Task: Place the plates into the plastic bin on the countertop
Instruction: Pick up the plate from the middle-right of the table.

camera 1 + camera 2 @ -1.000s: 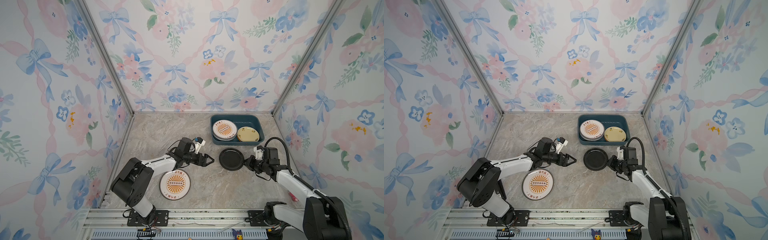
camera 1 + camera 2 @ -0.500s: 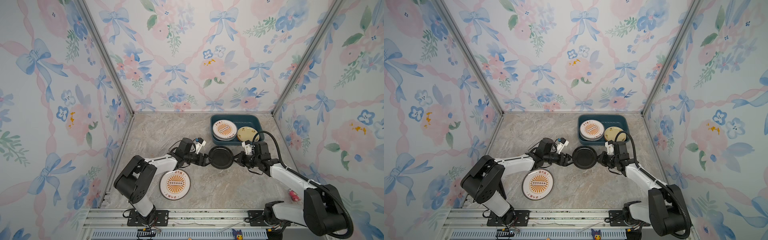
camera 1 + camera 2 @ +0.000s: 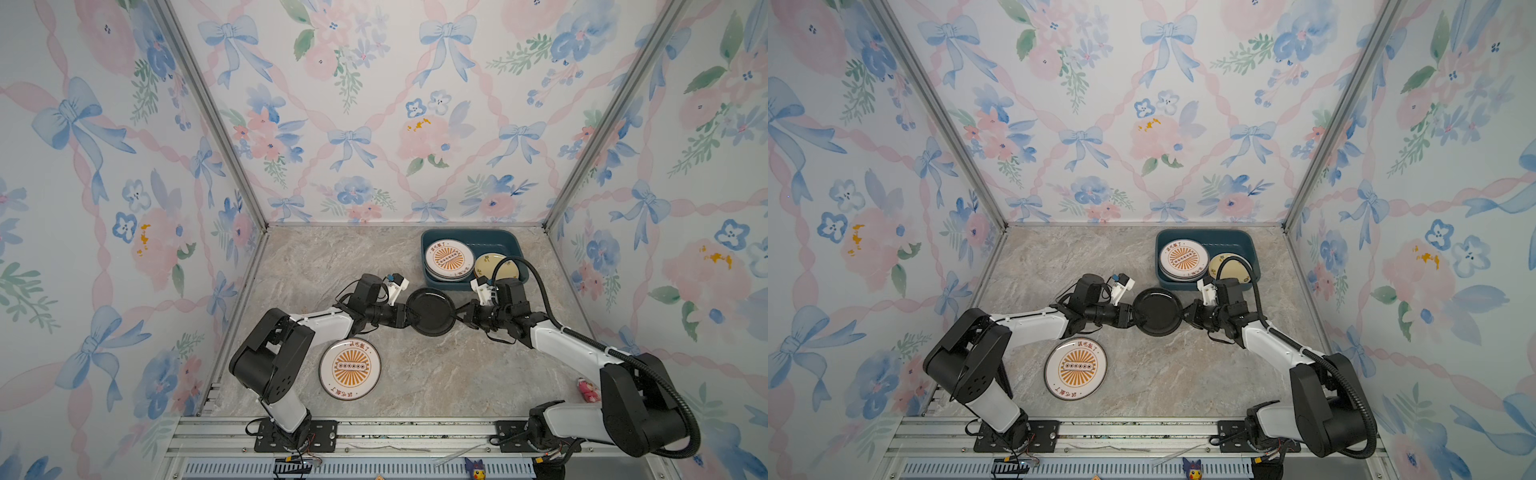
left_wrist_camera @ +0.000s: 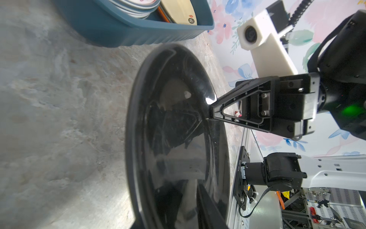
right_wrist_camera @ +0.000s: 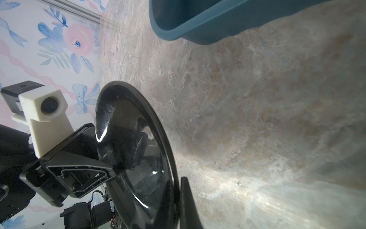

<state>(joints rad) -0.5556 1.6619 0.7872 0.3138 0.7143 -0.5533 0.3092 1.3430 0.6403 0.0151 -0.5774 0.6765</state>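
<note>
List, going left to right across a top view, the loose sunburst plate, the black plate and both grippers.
sunburst plate → left gripper → black plate → right gripper

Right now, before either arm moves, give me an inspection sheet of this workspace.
Surface: marble-patterned countertop, no spills seen.
Job's things: black plate mid-counter between the arms; sunburst plate flat on the counter by the left arm; plastic bin at the back holds a plate stack with a sunburst top and, beside it, a pale yellow plate.
Clutter: small pink object by the right arm's base; small toy figure at the front edge.
Grippers: right gripper shut on the black plate's rim; left gripper at the opposite rim, grip unclear.
Cables: black hose arches from the right wrist past the bin's near corner.
Surroundings: floral wallpaper walls, aluminium rails.
</note>
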